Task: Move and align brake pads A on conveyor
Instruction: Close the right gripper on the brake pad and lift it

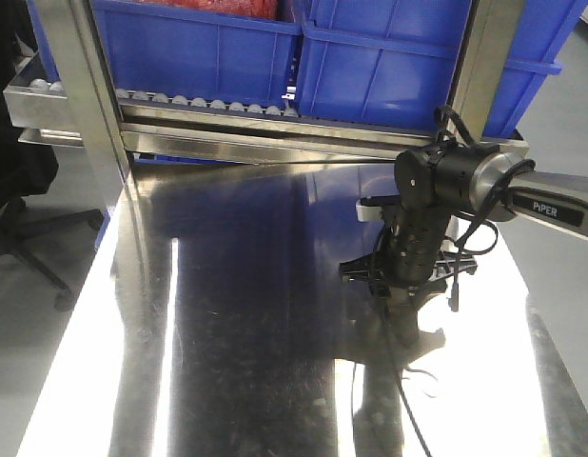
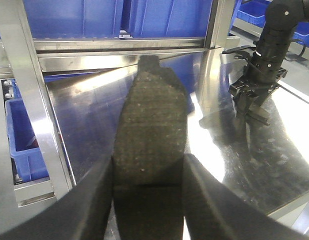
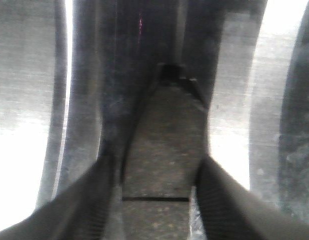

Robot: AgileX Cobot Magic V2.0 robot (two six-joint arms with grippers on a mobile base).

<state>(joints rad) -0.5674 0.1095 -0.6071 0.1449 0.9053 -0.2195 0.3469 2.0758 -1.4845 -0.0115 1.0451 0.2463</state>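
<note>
Only the wrist views show the holds. In the left wrist view, the left tool grips a brake pad between its two dark fingers. The pad juts forward, rough face up, above the shiny steel bench. The same view catches the right arm off to the right, pointing down at the bench.

In the right wrist view, the right tool is closed on a second brake pad, whose thin groove runs across between the fingers, with brushed steel close behind it.

The front view shows the right tool hanging low over the bench. Whether it touches the steel cannot be told, and the pad is hard to make out there. Only this view shows the row of rollers beneath the blue bins.
</note>
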